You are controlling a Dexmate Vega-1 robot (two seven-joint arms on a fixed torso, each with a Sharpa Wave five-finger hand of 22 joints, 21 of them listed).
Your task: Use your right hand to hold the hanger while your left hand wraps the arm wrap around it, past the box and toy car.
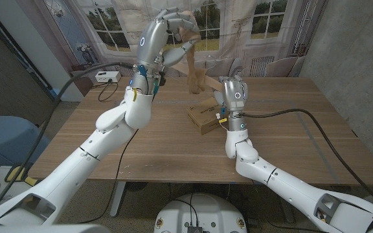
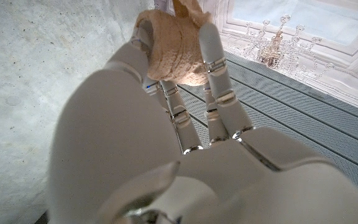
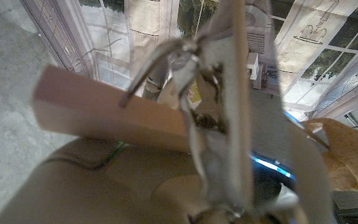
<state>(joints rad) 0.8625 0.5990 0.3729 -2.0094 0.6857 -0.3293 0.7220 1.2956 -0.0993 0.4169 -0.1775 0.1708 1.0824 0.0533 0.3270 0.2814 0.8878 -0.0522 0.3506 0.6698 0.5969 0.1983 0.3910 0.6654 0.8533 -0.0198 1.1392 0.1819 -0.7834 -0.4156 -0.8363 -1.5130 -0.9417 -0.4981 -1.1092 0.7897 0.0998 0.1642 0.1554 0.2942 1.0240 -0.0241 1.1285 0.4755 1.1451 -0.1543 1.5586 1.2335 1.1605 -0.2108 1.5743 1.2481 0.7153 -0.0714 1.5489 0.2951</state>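
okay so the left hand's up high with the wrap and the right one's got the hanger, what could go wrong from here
1. The left hand grips the bunched arm wrap only near its fingertips; a pull could slip it free.
2. The right hand holds the wooden hanger by one end, sticking out sideways; tension from wrapping may tilt or twist it out.
3. The cardboard box lies right beside the right hand, so a lowered arm or hanger could knock it.
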